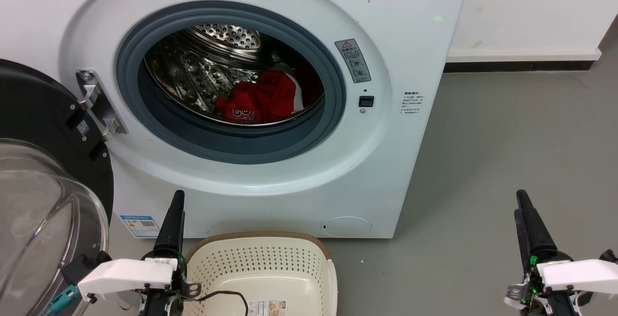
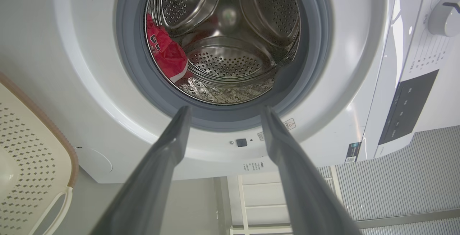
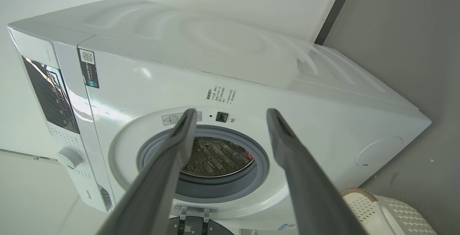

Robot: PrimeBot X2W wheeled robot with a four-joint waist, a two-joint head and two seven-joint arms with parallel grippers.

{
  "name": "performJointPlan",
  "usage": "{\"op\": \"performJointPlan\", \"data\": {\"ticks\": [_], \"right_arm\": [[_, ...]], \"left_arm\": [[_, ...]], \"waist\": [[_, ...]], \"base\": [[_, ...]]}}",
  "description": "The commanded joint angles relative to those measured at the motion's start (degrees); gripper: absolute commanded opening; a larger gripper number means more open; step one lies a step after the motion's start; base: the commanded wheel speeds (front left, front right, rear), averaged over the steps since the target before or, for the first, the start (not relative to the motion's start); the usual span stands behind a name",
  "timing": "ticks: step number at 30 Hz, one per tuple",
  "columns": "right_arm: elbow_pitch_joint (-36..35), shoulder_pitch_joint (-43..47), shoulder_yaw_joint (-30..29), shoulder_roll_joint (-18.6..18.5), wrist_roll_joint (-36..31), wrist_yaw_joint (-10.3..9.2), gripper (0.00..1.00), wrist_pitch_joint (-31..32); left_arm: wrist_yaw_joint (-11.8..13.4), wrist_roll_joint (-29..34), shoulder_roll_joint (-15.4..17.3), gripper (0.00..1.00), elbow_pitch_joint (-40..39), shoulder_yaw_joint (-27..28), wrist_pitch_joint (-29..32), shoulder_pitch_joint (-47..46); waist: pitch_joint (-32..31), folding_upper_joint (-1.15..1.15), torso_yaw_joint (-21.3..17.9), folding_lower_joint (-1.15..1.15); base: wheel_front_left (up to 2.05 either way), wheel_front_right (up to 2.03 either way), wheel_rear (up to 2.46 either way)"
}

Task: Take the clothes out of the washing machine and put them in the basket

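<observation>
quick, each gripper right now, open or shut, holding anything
left gripper: open, holding nothing
right gripper: open, holding nothing

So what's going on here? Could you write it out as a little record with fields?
machine: white front-loader, door swung open on its left
clothes: red heap low in the drum
basket: cream, on the floor before the machine; no clothes in the part seen
left gripper: open, holding nothing, beside the basket
right gripper: open, holding nothing, off to the right
stage: clothes not yet taken out
</observation>
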Motion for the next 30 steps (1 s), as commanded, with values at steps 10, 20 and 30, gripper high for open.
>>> {"op": "performJointPlan", "data": {"ticks": [10,20,30], "right_arm": [[-4.43,0.53,0.11,-0.16,-19.46,0.00,1.00,-3.08],[-5.11,2.10,1.27,-0.15,-31.62,0.00,1.00,-4.09],[-6.18,3.29,1.67,-0.15,-40.88,0.00,1.00,-4.21]], "left_arm": [[-0.12,15.85,0.98,1.00,-3.38,-1.19,-3.09,-2.44],[-0.12,30.01,1.93,1.00,-3.24,-2.26,-5.12,-2.71],[-0.09,38.77,2.09,1.00,-2.81,-2.77,-7.01,-2.89]], "waist": [[-0.07,0.00,0.03,0.00],[-0.30,0.00,-0.20,0.00],[-0.44,0.00,-0.37,0.00]], "base": [[0.00,0.00,0.00],[0.00,0.00,0.00],[0.00,0.00,0.00]]}}
